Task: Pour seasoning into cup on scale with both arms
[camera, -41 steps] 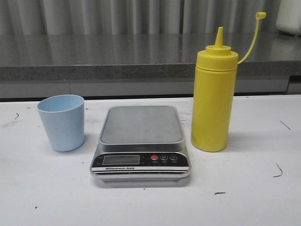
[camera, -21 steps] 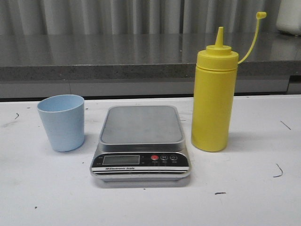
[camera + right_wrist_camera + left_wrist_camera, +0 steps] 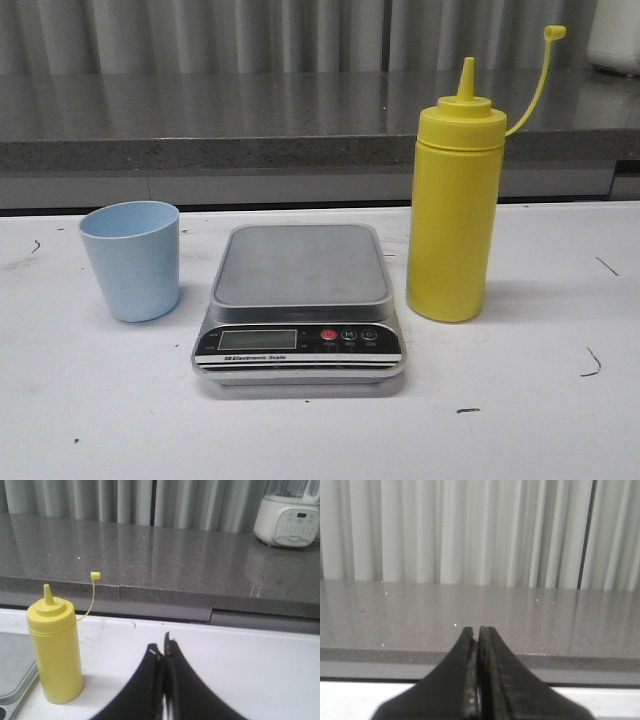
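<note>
A: Where's the tall yellow plastic squeeze bottle (image 3: 453, 215)?

B: Upright, toward the white desk's (image 3: 520, 420) right edge. Likely soft-walled; hold mid-body, gently.

A: Grippers?

B: Left gripper (image 3: 478, 645) and right gripper (image 3: 162, 656) both pinched closed, empty.

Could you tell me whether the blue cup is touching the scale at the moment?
Apart. The front view shows a strip of bare white table between the cup and the scale.
</note>
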`<state>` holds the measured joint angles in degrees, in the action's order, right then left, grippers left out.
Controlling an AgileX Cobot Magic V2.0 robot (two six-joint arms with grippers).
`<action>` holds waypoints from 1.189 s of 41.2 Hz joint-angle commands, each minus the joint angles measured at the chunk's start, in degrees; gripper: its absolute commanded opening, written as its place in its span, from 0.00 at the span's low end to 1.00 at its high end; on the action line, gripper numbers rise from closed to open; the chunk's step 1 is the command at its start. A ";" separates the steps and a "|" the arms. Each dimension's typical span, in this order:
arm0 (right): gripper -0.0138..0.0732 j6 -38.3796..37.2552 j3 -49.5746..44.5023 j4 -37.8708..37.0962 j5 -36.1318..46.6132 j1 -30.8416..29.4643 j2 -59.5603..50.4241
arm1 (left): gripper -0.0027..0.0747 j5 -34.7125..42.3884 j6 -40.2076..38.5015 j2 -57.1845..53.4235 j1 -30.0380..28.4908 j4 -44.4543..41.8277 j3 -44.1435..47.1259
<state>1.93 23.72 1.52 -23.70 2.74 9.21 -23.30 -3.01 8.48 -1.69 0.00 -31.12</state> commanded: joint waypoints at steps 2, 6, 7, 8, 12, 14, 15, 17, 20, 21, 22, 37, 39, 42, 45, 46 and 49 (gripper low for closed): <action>0.02 0.61 7.62 -0.69 -2.24 -0.21 6.33 | 0.01 -5.76 -0.34 6.12 -0.02 0.00 -7.55; 0.02 0.61 10.57 -0.87 -6.61 -0.21 10.62 | 0.01 -10.85 -0.34 9.76 -0.02 0.00 -10.00; 0.02 0.61 10.81 -0.87 -7.18 -0.21 11.38 | 0.01 -11.51 -0.34 10.38 -0.02 0.00 -10.14; 0.02 0.61 10.89 -0.87 -7.95 -0.21 12.32 | 0.01 -12.42 -0.34 11.30 -0.02 0.00 -10.14; 0.02 0.61 10.89 -0.87 -9.29 -0.21 15.26 | 0.01 -13.70 -0.34 13.35 -0.02 0.00 -10.03; 0.02 0.61 10.84 -0.87 -9.91 -0.21 16.39 | 0.01 -13.97 -0.34 14.15 -0.02 0.00 -9.92; 0.02 0.61 10.79 -0.87 -10.26 -0.21 16.81 | 0.01 -13.97 -0.34 14.52 -0.02 0.00 -9.92; 0.02 0.61 10.57 -0.87 -10.89 -0.21 17.81 | 0.01 -13.97 -0.34 15.07 -0.02 0.00 -9.80; 0.02 0.61 10.27 -0.87 -11.77 -0.21 18.73 | 0.01 -13.98 -0.34 15.73 -0.02 0.00 -9.53; 0.02 0.61 10.22 -0.87 -12.04 -0.21 18.96 | 0.01 -13.98 -0.34 15.95 -0.02 0.00 -9.53; 0.02 0.61 10.09 -0.87 -12.42 -0.21 19.22 | 0.01 -13.98 -0.34 16.24 -0.02 0.00 -9.53; 0.43 0.61 9.91 -0.92 -12.56 -0.21 19.71 | 0.25 -14.37 -0.34 20.73 -0.02 0.00 -9.53; 0.53 0.61 9.91 -0.92 -12.56 -0.21 19.71 | 0.37 -14.37 -0.34 21.54 -0.02 0.00 -9.53; 0.65 0.61 9.91 -0.92 -12.56 -0.21 19.71 | 0.54 -14.37 -0.34 22.79 -0.02 0.00 -9.53; 0.69 0.61 9.91 -0.92 -12.56 -0.21 19.71 | 0.64 -13.92 -0.34 24.17 0.21 0.70 -9.67; 0.69 0.61 9.91 -0.92 -12.56 -0.21 19.71 | 0.66 -13.72 -0.34 24.70 0.51 1.15 -9.88; 0.69 0.61 9.91 -0.92 -12.56 -0.21 19.71 | 0.66 -13.98 -0.34 26.96 1.97 1.40 -10.79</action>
<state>1.93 32.13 1.34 -39.79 2.74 28.35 -41.47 -3.01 33.08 -1.11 0.52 -39.16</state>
